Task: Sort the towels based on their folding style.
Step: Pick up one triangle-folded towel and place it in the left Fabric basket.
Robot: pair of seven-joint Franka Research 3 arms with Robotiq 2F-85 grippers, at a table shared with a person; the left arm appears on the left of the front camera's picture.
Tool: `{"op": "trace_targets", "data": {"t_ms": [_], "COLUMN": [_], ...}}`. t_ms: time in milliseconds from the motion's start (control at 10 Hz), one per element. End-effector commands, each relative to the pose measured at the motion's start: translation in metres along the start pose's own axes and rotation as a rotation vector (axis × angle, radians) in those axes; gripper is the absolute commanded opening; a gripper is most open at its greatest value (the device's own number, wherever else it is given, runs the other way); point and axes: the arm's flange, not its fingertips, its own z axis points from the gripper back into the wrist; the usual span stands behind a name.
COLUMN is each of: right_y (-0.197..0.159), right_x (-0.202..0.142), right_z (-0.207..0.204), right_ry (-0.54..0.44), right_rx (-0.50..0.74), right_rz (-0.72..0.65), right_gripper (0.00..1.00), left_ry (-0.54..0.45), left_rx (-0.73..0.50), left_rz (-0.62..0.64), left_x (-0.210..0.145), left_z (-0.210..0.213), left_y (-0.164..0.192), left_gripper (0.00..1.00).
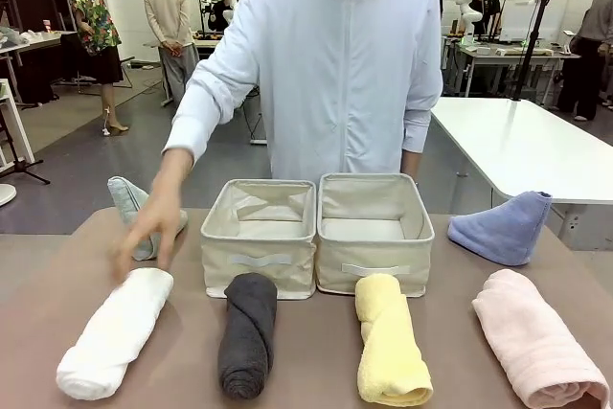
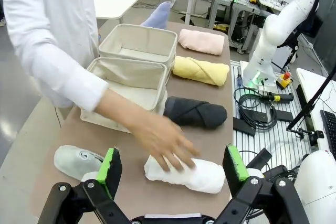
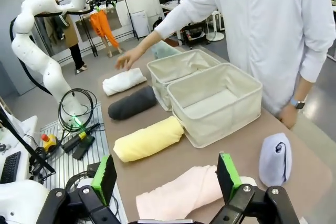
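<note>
Four rolled towels lie in a row along the near table edge: white (image 1: 115, 332), dark grey (image 1: 247, 332), yellow (image 1: 391, 352) and pink (image 1: 536, 347). A pale green-grey cone (image 1: 129, 203) stands at the far left and a periwinkle blue cone (image 1: 503, 229) at the far right. The person's hand (image 1: 144, 237) is in the air over the far end of the white roll (image 2: 189, 174). My left gripper (image 2: 173, 162) hangs open above the white roll and the green-grey cone (image 2: 76, 161). My right gripper (image 3: 166, 174) is open over the pink roll (image 3: 178, 195), with the blue cone (image 3: 274, 158) beside it.
Two cream fabric bins (image 1: 259, 261) (image 1: 374, 270) stand side by side at the table's middle, behind the dark grey and yellow rolls. The person stands close behind them. A white table (image 1: 536, 141) lies at the right, with other people farther back.
</note>
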Motion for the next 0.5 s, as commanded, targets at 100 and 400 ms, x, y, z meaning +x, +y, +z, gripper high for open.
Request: {"op": "trace_targets", "data": {"t_ms": [100, 400], "right_y": [-0.0038, -0.0038], "right_x": [0.0032, 0.0032], "right_z": [-0.0007, -0.0007], "right_ry": [-0.019, -0.019], "right_rx": [0.006, 0.006], "right_rz": [0.022, 0.022], "right_gripper": [1.00, 1.00], "left_ry": [-0.014, -0.014], "left_rx": [-0.004, -0.004], "left_rz": [-0.015, -0.015], "left_x": [0.0014, 0.0014], "left_z": [0.0007, 0.0007], "left_y": [-0.0001, -0.0001], "left_gripper": [1.00, 1.00]}}
